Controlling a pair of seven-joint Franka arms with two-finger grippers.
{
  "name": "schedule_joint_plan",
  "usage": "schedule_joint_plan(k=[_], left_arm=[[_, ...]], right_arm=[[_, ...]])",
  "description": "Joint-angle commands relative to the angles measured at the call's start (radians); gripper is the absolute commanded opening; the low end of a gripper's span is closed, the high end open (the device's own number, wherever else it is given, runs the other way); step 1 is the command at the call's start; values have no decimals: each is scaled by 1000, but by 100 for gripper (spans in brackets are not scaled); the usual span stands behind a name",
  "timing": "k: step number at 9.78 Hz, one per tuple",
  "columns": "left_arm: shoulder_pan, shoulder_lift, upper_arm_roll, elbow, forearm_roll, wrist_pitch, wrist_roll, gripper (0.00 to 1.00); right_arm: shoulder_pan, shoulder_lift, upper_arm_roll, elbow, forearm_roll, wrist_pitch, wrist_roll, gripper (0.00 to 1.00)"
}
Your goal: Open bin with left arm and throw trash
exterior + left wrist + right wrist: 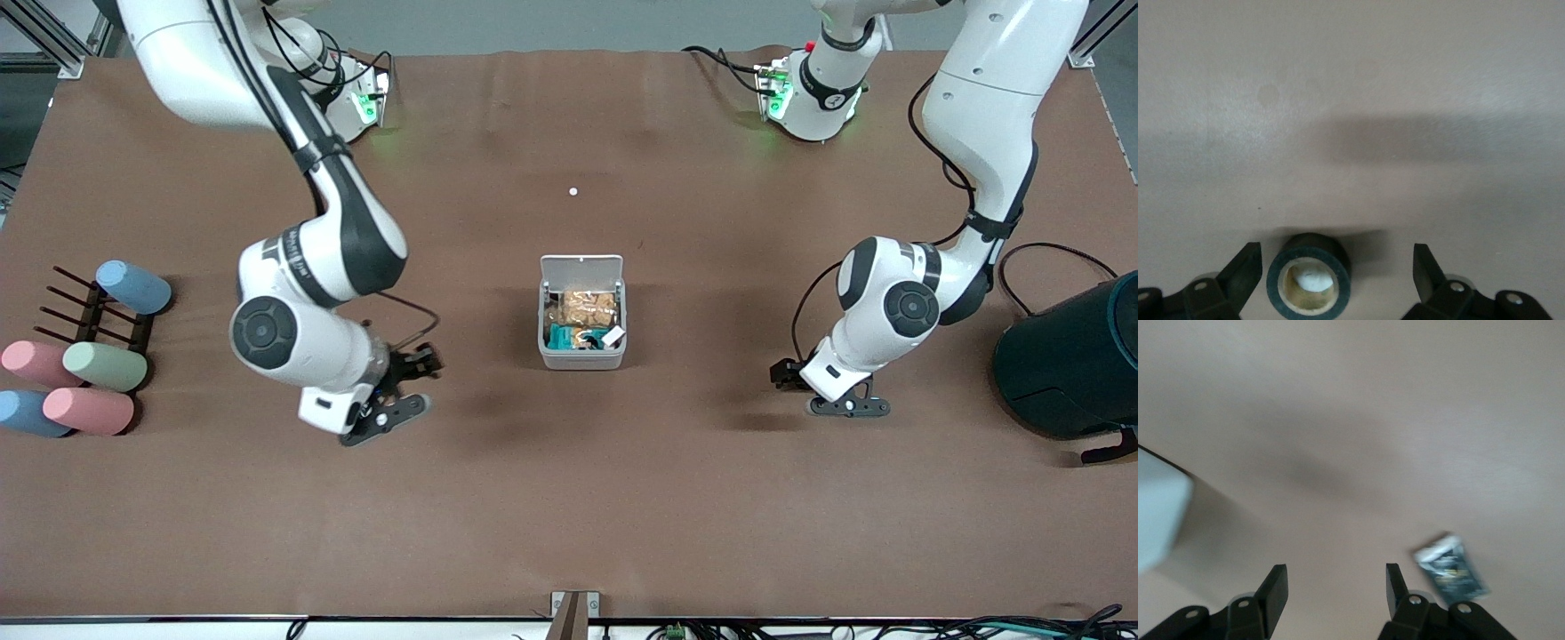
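The dark green bin stands on the brown worktop toward the left arm's end. In a pale open box in the middle lie snack packets, an orange-brown one and a teal one.

The left pincer hangs low over the worktop, toward the left arm's end of it, well apart from the open box. Its fingers are spread wide with nothing gripped. In the left wrist view a small black ring with a pale centre lies on the worktop between them, just beside one finger and clear of the other.

The right pincer is over the worktop toward the right arm's end, also well apart from the open box, its fingers parted and empty. In the right wrist view a crumpled black-and-silver foil wrapper lies just beside one finger, outside the gap, and a pale corner of the open box shows off to the side.
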Motion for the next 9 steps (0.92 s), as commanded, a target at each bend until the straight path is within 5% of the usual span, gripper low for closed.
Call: schedule_joint_plan(k=[1, 2, 4, 6, 9], left_arm=[[11, 12, -2, 14, -3, -12, 12, 100], [12, 12, -2, 11, -3, -12, 11, 100], [14, 12, -2, 7, -3, -14, 14, 100], [34, 17, -4, 5, -3, -30, 17, 96], [31, 12, -5, 14, -3, -75, 15, 62]], right_arm=[[9, 26, 16, -39, -175, 84, -128, 68], [-5, 40, 15, -94, -184, 171, -191, 70], [-43, 46, 15, -200, -186, 331, -235, 93], [-87, 49, 16, -256, -186, 412, -316, 99], [-138, 49, 16, -319, -184, 481, -431, 100]])
